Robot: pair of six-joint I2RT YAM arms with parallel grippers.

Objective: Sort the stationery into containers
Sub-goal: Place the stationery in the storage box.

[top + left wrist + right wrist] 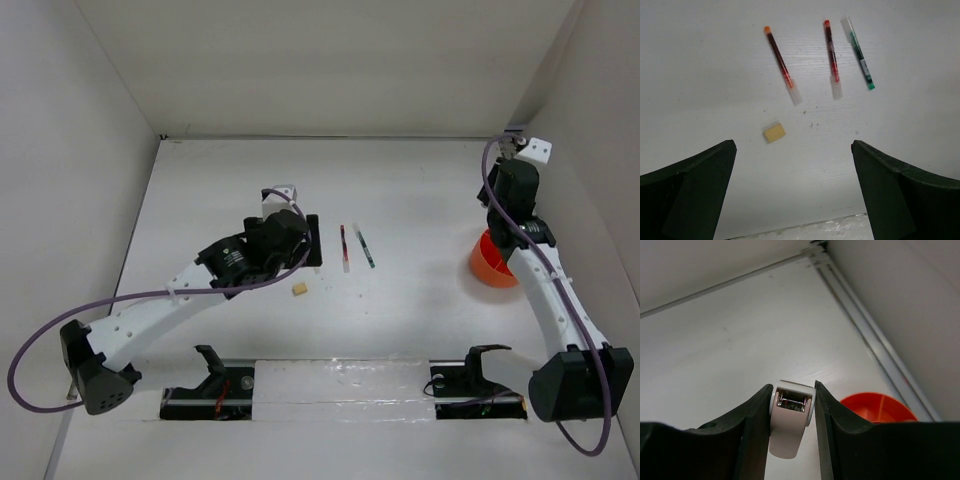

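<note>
Currently left tool [792, 150] gapes above eraser [774, 133] and pens [832, 55]; right tool [793, 390] clamps a pale item [789, 432], perhaps a cylinder, near orange tub [875, 407].

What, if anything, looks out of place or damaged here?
Nothing looks spilled or broken. Three pens and the tan eraser lie loose on the table, and the right gripper clamps a small white item.
</note>
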